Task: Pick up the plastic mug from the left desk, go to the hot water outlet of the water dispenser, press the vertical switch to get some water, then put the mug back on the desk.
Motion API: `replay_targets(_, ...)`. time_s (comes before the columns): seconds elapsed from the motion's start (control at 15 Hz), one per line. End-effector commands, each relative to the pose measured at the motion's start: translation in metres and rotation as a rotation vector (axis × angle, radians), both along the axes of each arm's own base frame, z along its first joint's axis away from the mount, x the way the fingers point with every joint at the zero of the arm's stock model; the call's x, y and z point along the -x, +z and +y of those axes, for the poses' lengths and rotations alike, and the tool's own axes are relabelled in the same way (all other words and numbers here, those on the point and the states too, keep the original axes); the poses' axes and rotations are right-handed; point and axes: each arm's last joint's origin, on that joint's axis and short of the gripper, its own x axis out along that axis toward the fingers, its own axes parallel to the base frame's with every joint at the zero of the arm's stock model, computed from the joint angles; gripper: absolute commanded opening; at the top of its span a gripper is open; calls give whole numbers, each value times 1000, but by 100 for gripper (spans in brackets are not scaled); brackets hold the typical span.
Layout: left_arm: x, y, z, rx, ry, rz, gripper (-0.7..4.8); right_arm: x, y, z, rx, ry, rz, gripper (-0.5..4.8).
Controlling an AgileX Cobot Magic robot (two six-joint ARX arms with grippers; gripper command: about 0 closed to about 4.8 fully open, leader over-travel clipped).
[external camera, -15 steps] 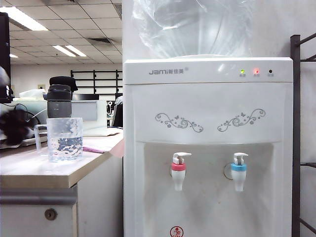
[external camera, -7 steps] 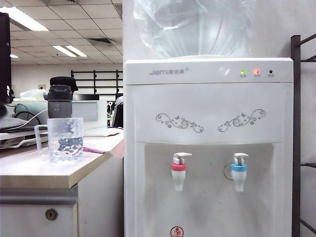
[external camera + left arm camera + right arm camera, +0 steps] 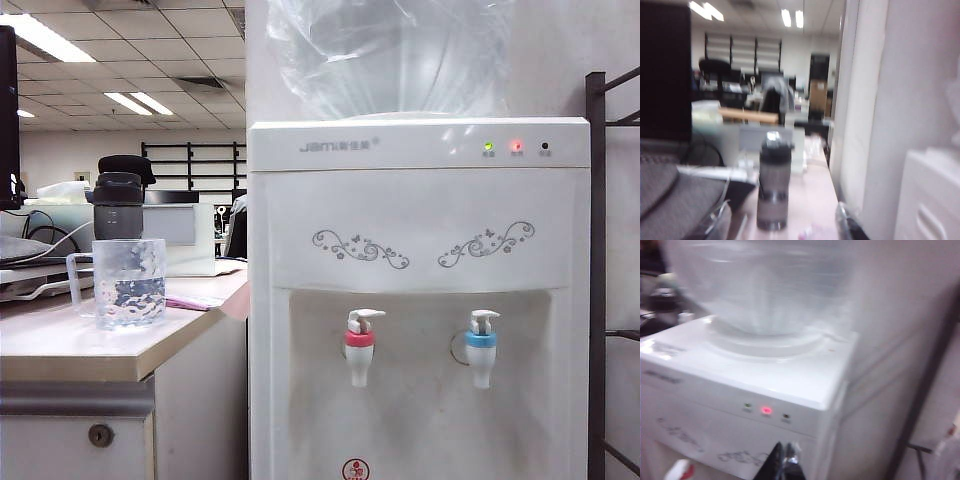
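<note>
The mug (image 3: 128, 282) stands upright on the bench (image 3: 70, 345), in front of a dark bottle (image 3: 118, 205) and well left of the dispenser (image 3: 418, 300). The red tap (image 3: 360, 346) hangs untouched. The right claw (image 3: 783, 461) is pinched together, up near the dispenser's indicator lights. The left claw is part open; its camera looks along the bench at the bottle.
</note>
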Motion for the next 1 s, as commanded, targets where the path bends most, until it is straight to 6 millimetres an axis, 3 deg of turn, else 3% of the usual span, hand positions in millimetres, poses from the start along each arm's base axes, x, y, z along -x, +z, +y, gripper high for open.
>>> replay_targets(0.07,15,10,1,9,-1,-121,290,4,-14,-4,-10,-40,-20,-5)
replay_targets(0.4,44,24,4,24,-1,-300,290,11,-29,-6,-4,-50,5,-5)
replay_targets(0.8,64,32,5,36,-2,-435,290,0,-58,-6,12,-69,88,-5)
replay_targets(0.87,60,28,5,31,-2,-379,290,-3,-66,-6,17,-82,113,-5)
replay_targets(1.0,41,-3,3,-3,-6,-4,290,-8,-85,-9,25,-125,174,-5)
